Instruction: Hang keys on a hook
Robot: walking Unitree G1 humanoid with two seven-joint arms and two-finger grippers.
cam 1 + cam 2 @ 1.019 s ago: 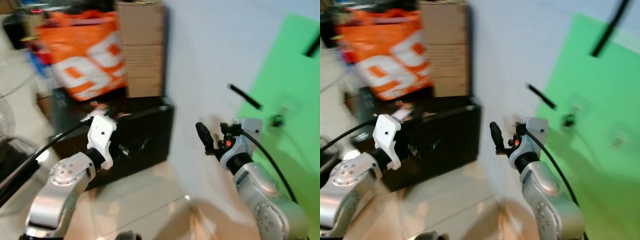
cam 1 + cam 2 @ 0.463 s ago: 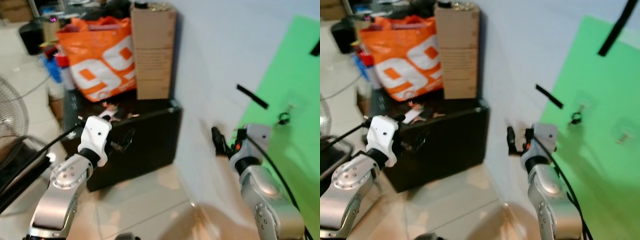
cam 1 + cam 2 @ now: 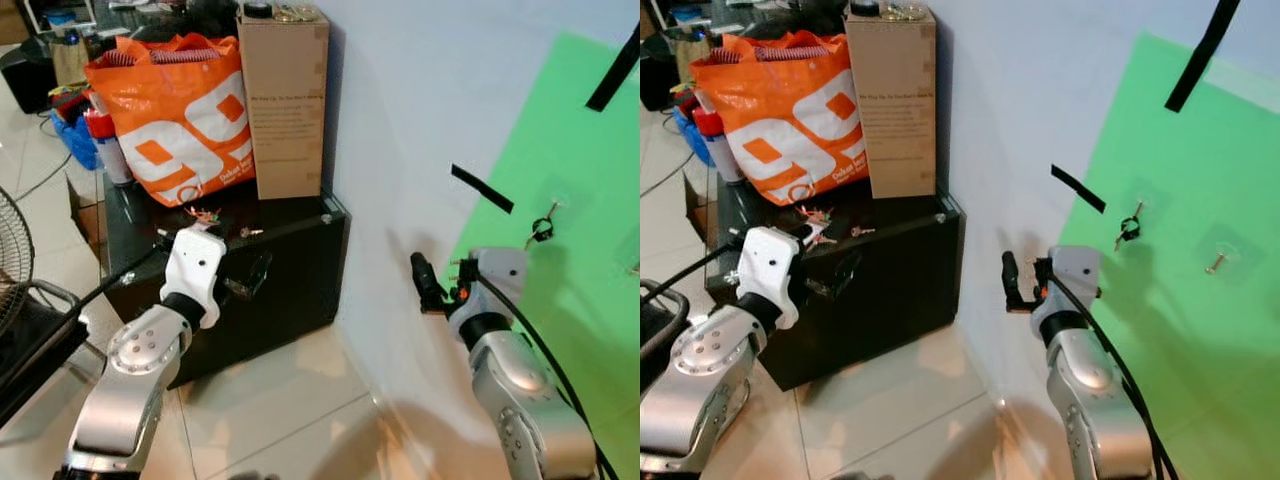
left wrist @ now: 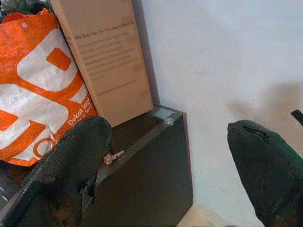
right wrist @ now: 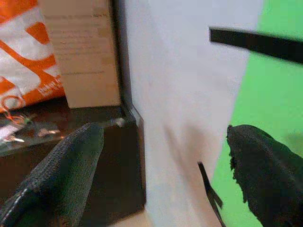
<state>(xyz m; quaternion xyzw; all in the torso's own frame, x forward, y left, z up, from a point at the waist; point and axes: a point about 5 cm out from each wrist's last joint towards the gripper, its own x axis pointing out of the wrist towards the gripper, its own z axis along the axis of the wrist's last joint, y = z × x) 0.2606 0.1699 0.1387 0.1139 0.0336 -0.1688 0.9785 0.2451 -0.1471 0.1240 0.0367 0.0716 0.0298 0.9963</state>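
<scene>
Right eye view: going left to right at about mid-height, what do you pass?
Orange shopping bag → tall cardboard box → black tape strip on the wall → keys hanging on a hook on the green sheet → second hook, bare.

bag [image 3: 180, 120]: orange, white | box [image 3: 284, 100]: brown | cabinet [image 3: 280, 280]: black | sheet [image 3: 570, 250]: green

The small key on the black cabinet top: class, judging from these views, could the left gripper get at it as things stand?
Probably yes. The left gripper hovers open beside the black cabinet, and the small key lies near the cardboard box with nothing on top of it.
</scene>
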